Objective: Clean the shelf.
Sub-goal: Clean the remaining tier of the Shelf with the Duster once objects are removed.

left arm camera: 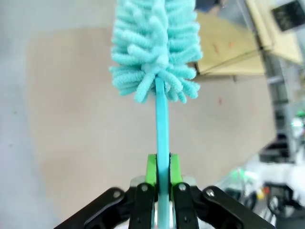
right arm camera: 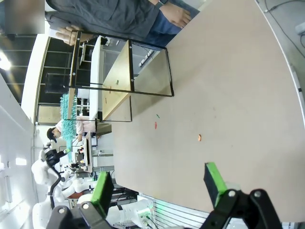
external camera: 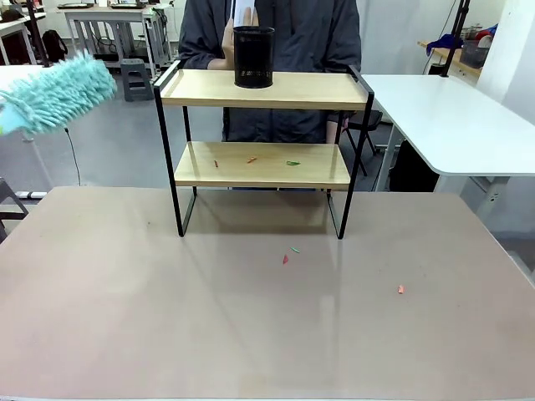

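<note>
Debris (external camera: 252, 159) speckles the lower board of the shelf (external camera: 318, 90): red, orange and green bits lying apart from one another along the light wood. The shelf stands at the far middle of the table (external camera: 125, 317), with the feet of its thin black frame on the tan surface. On the top board a black mesh cup (external camera: 253, 57) stands upright, slightly left of centre. Behind it, at the far side, stands a person in a dark grey coat with one hand (external camera: 228, 38) raised just beyond the cup. More bits lie on the table, nearer than the shelf. A red scrap (external camera: 285, 259) and a green scrap (external camera: 295, 250) lie close together near the middle, and an orange-red scrap (external camera: 400, 289) lies well off to the right. The left gripper (left arm camera: 162, 174) is clamped on the thin teal handle of a duster (left arm camera: 155, 47), its green pads (left arm camera: 151, 169) pressed against either side of the handle. The fluffy teal head hangs in the air at the far left, about level with the top board, apart from the shelf and touching nothing. The right gripper (right arm camera: 157, 172) has its fingers spread wide with nothing between them, and it is held off the table, well apart from the shelf.
</note>
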